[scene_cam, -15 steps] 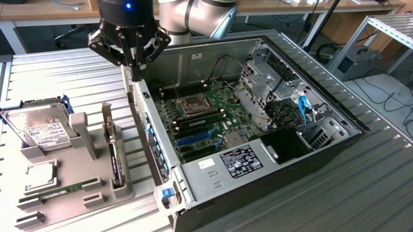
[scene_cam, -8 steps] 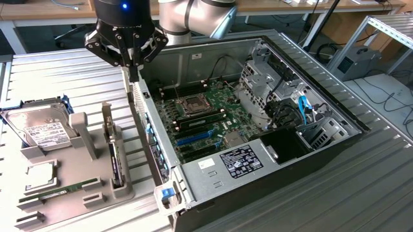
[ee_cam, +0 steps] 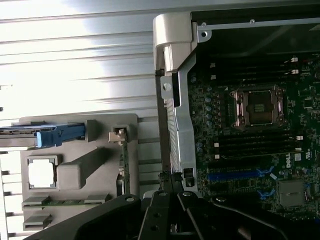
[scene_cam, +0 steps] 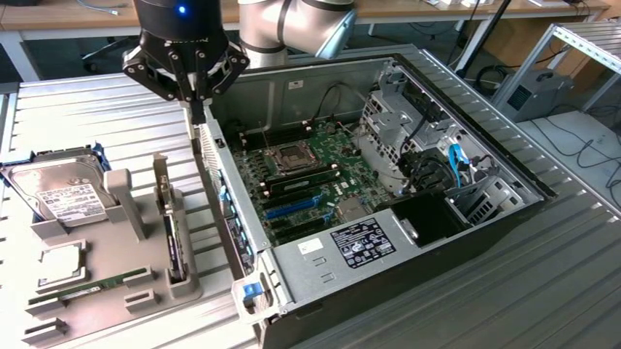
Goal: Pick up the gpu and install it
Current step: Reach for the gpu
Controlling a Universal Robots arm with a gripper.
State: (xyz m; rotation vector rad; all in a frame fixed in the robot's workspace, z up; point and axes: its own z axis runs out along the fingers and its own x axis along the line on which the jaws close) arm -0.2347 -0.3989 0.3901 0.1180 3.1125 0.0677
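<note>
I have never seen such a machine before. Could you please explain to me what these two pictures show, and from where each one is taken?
The machine is a robot arm. Its gripper has two jaws, here closed, with nothing visibly held between them. One picture comes from a camera standing off the arm. The other comes from a camera on the wrist, looking past the gripper. On the ribbed metal table lies an open computer case with its green motherboard exposed, and the gripper hangs over the case's edge. Beside the case, a grey holder carries parts: a hard drive, a memory stick and the gpu, a thin dark card standing upright, not yet picked up.
</note>
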